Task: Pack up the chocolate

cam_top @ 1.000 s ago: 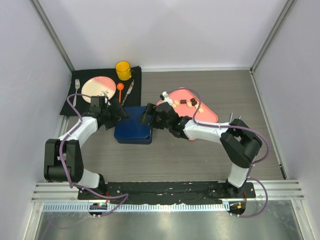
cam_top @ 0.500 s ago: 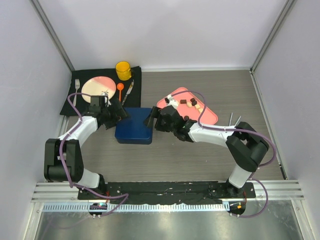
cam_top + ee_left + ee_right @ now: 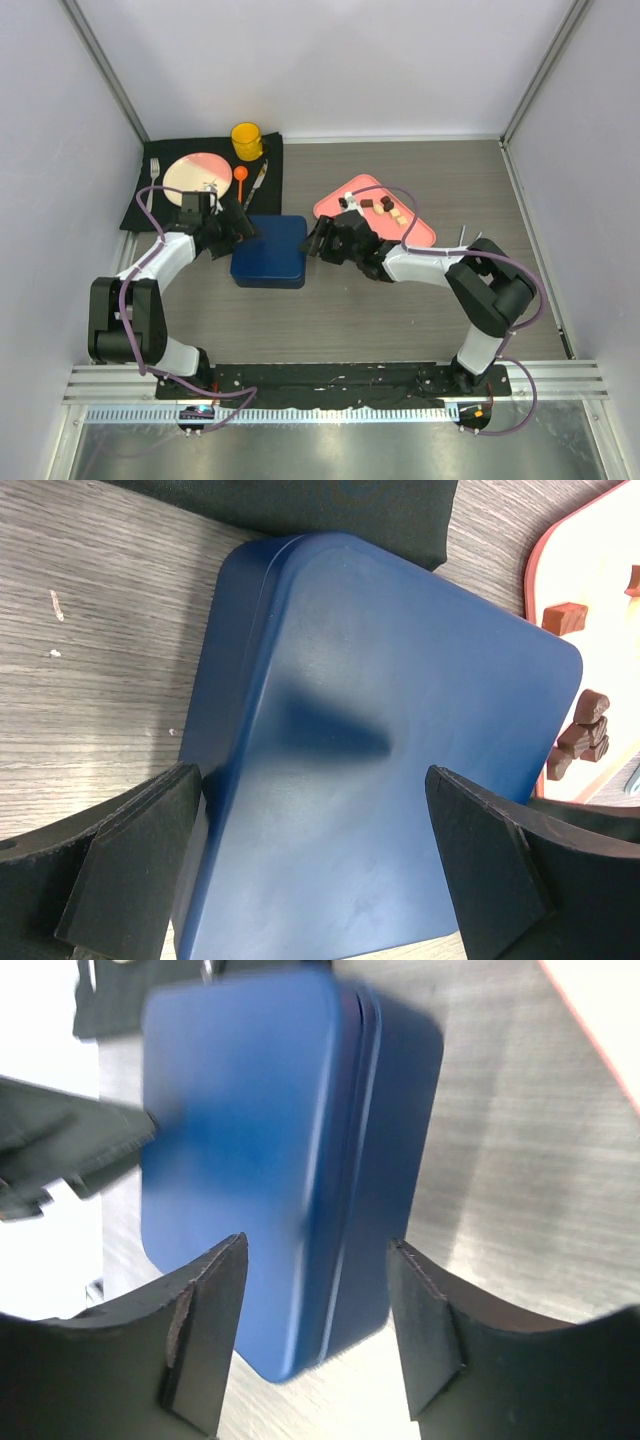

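While left pincer (image 3: 310,775) gapes wide at blue tin (image 3: 400,660) edge, right pincer (image 3: 315,1250) part-open.

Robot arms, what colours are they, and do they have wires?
Both the left arm and the right arm have white shells with chunky black joints. A thin purple cable loops along each one. The jaws are matte black, thick and wedge-shaped.

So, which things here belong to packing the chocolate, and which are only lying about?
For the job: chocolate, pink tray, blue box.
Lying about: plate, fork, yellow cup, orange spoon, knife, black mat.
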`<action>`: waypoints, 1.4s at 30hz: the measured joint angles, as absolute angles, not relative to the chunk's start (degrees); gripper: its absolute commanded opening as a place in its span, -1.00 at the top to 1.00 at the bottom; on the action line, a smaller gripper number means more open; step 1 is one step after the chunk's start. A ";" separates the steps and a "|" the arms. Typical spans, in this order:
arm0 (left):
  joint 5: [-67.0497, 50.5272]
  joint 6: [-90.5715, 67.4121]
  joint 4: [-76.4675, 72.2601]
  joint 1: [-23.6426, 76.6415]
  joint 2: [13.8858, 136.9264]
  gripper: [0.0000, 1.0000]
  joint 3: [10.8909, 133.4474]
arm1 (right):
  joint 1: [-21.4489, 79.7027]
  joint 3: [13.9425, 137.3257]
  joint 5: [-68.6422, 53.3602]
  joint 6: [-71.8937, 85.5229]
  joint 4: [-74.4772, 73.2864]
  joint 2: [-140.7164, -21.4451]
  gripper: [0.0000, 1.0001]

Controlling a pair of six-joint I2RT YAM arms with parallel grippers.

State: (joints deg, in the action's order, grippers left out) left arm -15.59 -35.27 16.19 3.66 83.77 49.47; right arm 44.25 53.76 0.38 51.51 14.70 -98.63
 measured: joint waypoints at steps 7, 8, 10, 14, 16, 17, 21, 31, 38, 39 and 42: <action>-15.59 -35.09 16.45 3.73 83.77 -0.99 49.50 | 43.33 49.63 -3.75 54.11 18.76 -100.27 0.14; -15.59 -35.05 16.53 3.75 83.77 -0.99 49.50 | 43.11 49.23 -4.23 54.46 19.68 -100.29 0.22; -15.59 -35.03 16.62 3.79 83.77 -0.99 49.50 | 42.85 48.51 -4.91 55.20 21.23 -100.29 0.25; -15.57 -34.81 16.95 3.79 83.77 -0.99 49.54 | 42.61 47.44 -5.67 56.14 23.62 -100.38 0.28; -15.53 -34.52 17.30 3.79 83.77 -0.99 49.71 | 42.50 47.33 -5.87 56.14 24.03 -100.42 0.28; -15.49 -34.44 17.39 3.84 83.77 -1.00 49.78 | 42.46 47.33 -5.96 56.10 24.05 -100.42 0.27; -14.96 -34.04 17.78 3.88 83.77 -0.99 50.09 | 41.30 48.16 -6.81 55.00 23.05 -100.42 0.15; -13.91 -33.91 18.09 4.01 83.79 -0.99 50.24 | 35.31 59.88 -6.79 49.95 19.70 -103.63 -0.03; -13.50 -33.74 18.35 4.12 84.40 -0.99 50.39 | 34.02 68.07 -7.35 49.21 19.62 -111.37 0.05; -13.47 -33.69 18.41 4.12 84.47 -0.99 50.43 | 34.02 68.64 -7.53 49.21 19.59 -112.36 0.07; -13.43 -33.56 18.68 4.12 84.64 -0.99 50.46 | 34.04 69.60 -7.99 49.25 19.40 -115.02 0.21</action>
